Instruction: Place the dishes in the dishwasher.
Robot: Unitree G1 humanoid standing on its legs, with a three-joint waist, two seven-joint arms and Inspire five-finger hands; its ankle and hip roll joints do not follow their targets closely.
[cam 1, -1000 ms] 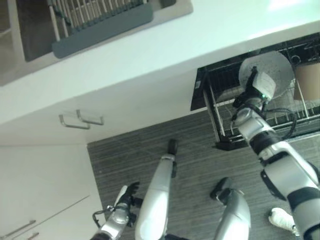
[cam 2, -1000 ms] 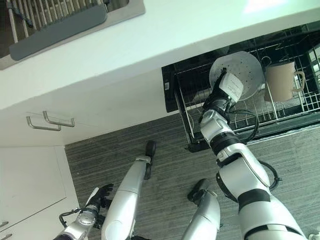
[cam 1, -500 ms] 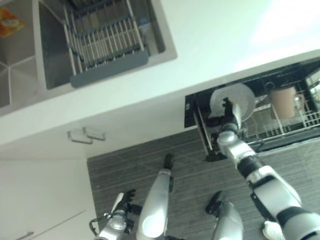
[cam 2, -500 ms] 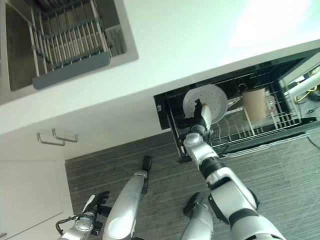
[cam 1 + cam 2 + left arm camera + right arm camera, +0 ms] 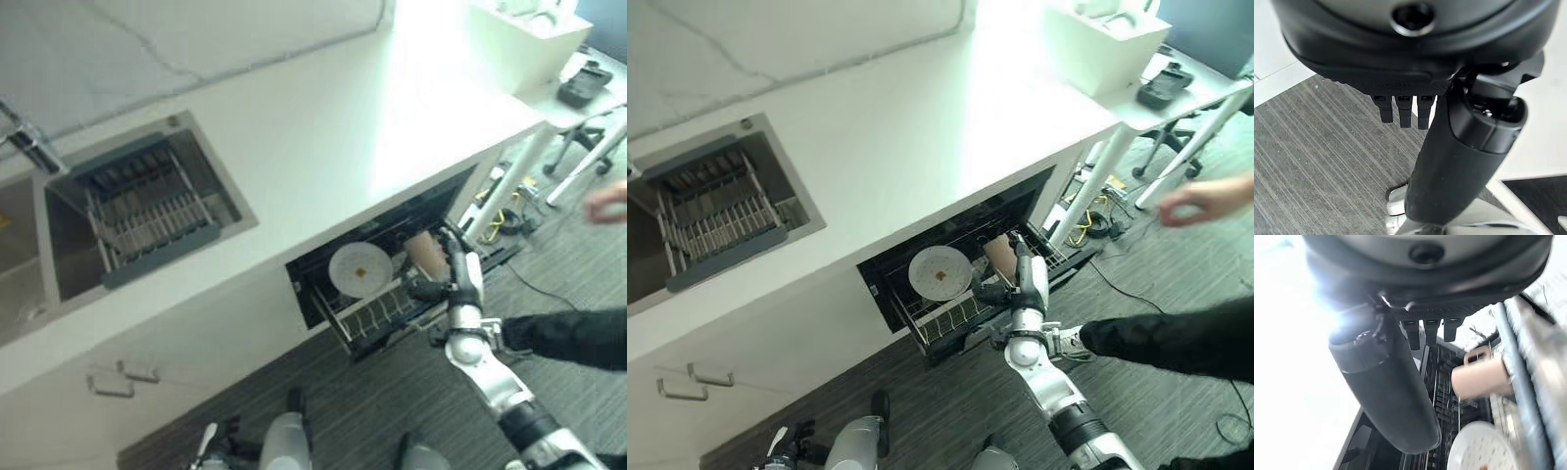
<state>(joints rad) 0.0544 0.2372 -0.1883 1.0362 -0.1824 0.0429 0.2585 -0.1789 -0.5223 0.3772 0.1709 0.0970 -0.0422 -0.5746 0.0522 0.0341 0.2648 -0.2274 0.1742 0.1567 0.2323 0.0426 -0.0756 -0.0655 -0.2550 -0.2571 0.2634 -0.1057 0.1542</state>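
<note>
A white plate (image 5: 360, 270) lies nearly flat in the pulled-out dishwasher rack (image 5: 370, 319) under the counter. A beige mug (image 5: 423, 253) sits in the rack just right of it. My right hand (image 5: 458, 281) is at the rack's front edge beside the mug, apart from the plate, fingers straight and pointing up. In the right wrist view its fingers (image 5: 1427, 333) are straight and hold nothing, with the mug (image 5: 1481, 377) and plate (image 5: 1484, 450) past them. My left hand (image 5: 1415, 49) hangs low over the striped floor, open and holding nothing.
The white counter (image 5: 323, 147) overhangs the dishwasher. A sink (image 5: 59, 245) with a grey drying rack (image 5: 147, 220) lies at the left. A person's black trouser leg shows at the right, their hand (image 5: 612, 201) above it. Table legs and cables stand beyond.
The camera has swung up and back. My right hand has moved away from the plate and now sits further right by the mug. A person's hand has come into view.
</note>
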